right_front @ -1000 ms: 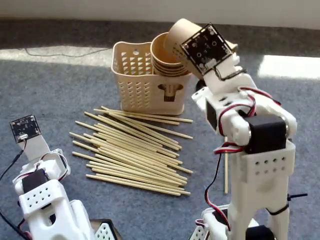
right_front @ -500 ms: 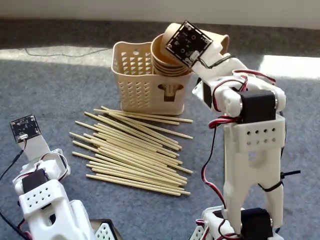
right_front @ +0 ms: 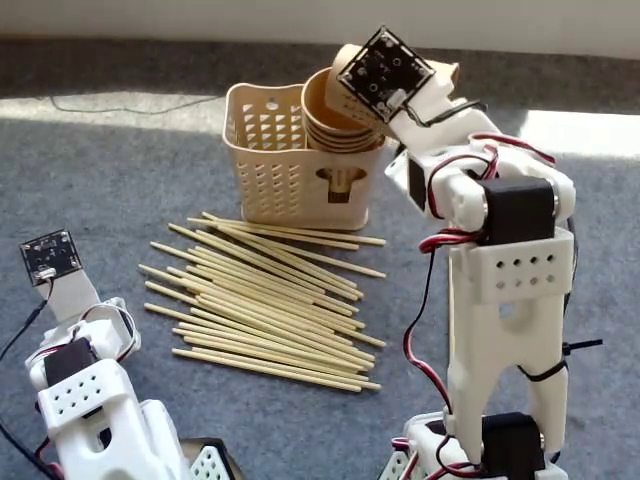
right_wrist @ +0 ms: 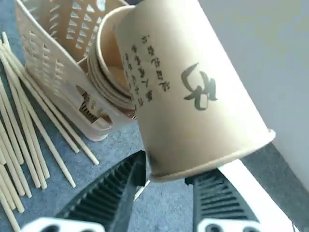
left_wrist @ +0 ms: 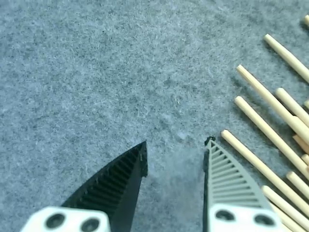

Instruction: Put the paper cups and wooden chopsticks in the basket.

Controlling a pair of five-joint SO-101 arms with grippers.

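My left gripper sits low at 7 o'clock in the high view. Its jaws are spread wide over the bare grey mat and hold nothing. A few stick ends lie just beside its pale finger.

The chopsticks lie in a loose fan at the middle of the mat, all outside the basket. The basket stands upright at 12 o'clock from the pile. A stack of cups sits nested in its 3 o'clock end.

The right arm rises from 5 o'clock and leans towards 1 o'clock. Its gripper is opening at the end of a cup. That cup is tilted above the stack, and its far end is right at the top rim; I cannot tell whether they touch.
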